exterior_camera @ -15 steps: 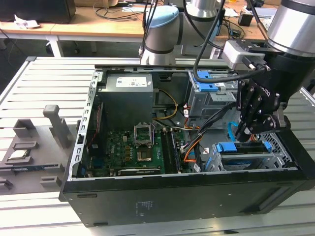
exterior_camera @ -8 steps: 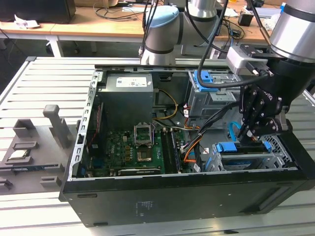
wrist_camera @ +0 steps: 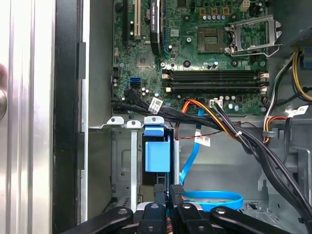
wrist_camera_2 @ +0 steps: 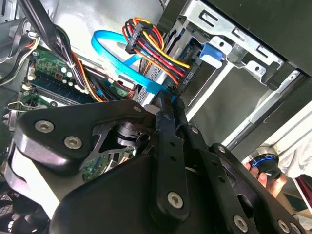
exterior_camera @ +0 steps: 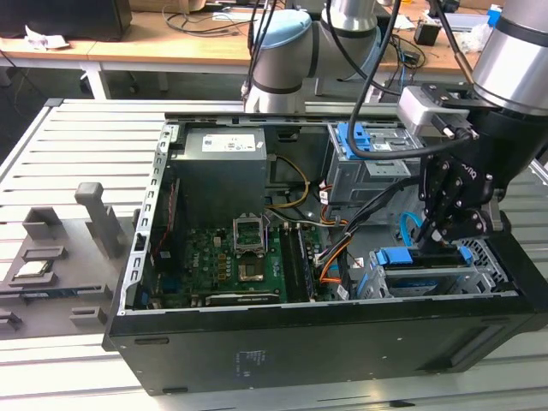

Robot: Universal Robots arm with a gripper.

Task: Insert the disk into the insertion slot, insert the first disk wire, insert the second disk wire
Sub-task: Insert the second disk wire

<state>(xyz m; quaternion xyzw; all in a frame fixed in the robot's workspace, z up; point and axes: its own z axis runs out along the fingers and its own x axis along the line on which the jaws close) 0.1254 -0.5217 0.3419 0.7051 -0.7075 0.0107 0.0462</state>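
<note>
The disk [exterior_camera: 417,257], in its blue carrier [wrist_camera: 157,150], sits in the insertion slot [exterior_camera: 445,281], the low grey cage at the case's front corner on the exterior view's right. My gripper [exterior_camera: 438,242] hangs right over the disk's end. Its fingers [wrist_camera_2: 165,122] are pressed together on the dark plug of the second disk wire [wrist_camera_2: 113,54], the light-blue cable, which loops beside the fingertips [wrist_camera: 214,200]. The first disk wire [wrist_camera_2: 155,52], a red, orange and black bundle with a black plug, runs down behind the fingers; its far end is hidden.
A taller grey cage with a blue latch [exterior_camera: 366,147] stands behind the slot. The motherboard [exterior_camera: 231,253] and black cable bundles [wrist_camera: 243,141] lie to the side. A person's hand [wrist_camera_2: 267,171] holds a small device outside the case wall [exterior_camera: 342,334].
</note>
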